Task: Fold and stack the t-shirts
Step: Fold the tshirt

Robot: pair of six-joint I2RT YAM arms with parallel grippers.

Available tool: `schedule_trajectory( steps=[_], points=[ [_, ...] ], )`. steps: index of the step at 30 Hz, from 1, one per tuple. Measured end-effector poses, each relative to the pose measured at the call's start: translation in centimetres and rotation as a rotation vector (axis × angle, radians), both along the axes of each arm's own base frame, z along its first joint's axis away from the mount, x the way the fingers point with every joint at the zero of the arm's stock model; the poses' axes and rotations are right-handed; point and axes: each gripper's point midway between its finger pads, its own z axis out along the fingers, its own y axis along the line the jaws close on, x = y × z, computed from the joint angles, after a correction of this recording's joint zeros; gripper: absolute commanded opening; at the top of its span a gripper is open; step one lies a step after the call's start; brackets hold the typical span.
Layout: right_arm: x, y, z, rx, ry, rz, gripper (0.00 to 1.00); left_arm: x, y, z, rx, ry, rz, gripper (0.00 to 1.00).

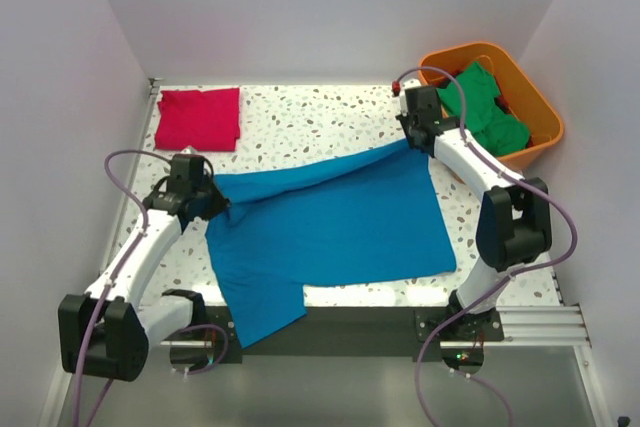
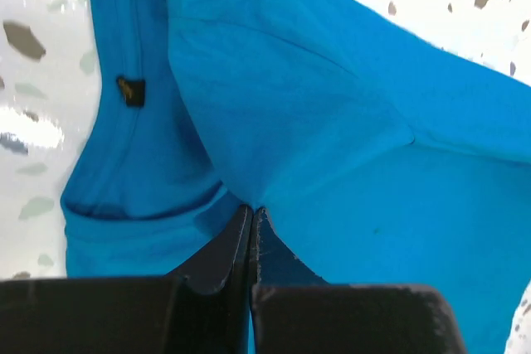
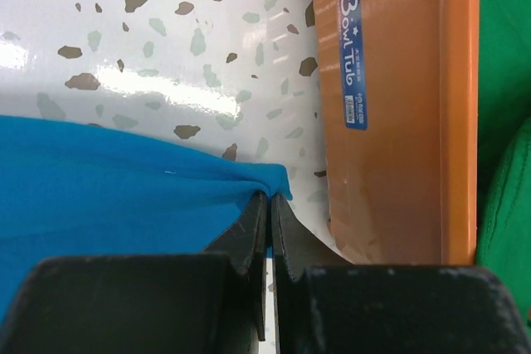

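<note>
The bright blue cotton t-shirt point(image 1: 340, 227) lies spread across the speckled table point(image 1: 300, 117). The left gripper point(image 2: 251, 213), jaws pressed together, pinches its fabric beside the collar. The right gripper point(image 3: 270, 198) pinches its far corner, just beside the orange plastic bin point(image 3: 398, 122).

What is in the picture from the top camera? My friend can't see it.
The left gripper and right gripper each pinch an edge of a blue t-shirt spread on a speckled table. A folded red t-shirt lies far left; green t-shirts sit in an orange bin far right.
</note>
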Motion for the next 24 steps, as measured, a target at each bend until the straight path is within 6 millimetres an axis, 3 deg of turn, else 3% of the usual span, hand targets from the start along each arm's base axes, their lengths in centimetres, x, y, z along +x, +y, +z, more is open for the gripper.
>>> schedule_trajectory(
  steps=[5, 9, 14, 24],
  points=[
    [-0.2, -0.1, -0.2, -0.011, 0.010, 0.006, 0.00, -2.2, -1.0, 1.1, -0.058, 0.002, -0.036, 0.00],
    [-0.2, -0.3, -0.2, -0.024, 0.009, 0.005, 0.00, -2.6, -2.7, 2.3, -0.139, -0.009, -0.102, 0.00],
    [-0.2, -0.5, -0.2, -0.033, 0.010, 0.004, 0.00, -3.0, -3.8, 2.0, -0.194, 0.022, -0.145, 0.00],
    [-0.3, -1.4, -0.9, -0.090, 0.032, -0.020, 0.00, -3.5, 0.3, -1.7, -0.022, 0.149, 0.034, 0.00]
  ],
)
